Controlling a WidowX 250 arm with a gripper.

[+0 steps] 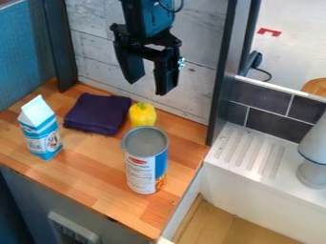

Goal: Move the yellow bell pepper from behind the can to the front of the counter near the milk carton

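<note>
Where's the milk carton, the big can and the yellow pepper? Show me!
Milk carton [43,139]: camera view, on its printed side.
Big can [145,167]: camera view, on its label.
Yellow pepper [142,116]: camera view, middle of its body.

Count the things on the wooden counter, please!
4: milk carton at picture left, dark folded cloth near the wall, yellow pepper beside it, tall can in front. Something small could hide behind them.

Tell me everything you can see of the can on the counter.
The can is a tall cylinder standing upright on the wooden counter, toward its right side. Its round top is dull grey, like metal or plastic. The label wraps the wall in white and blue, with a red mark and an orange-brown patch low down. A yellow pepper sits just behind; I can't tell if they touch. The claw isn't touching it.
</note>
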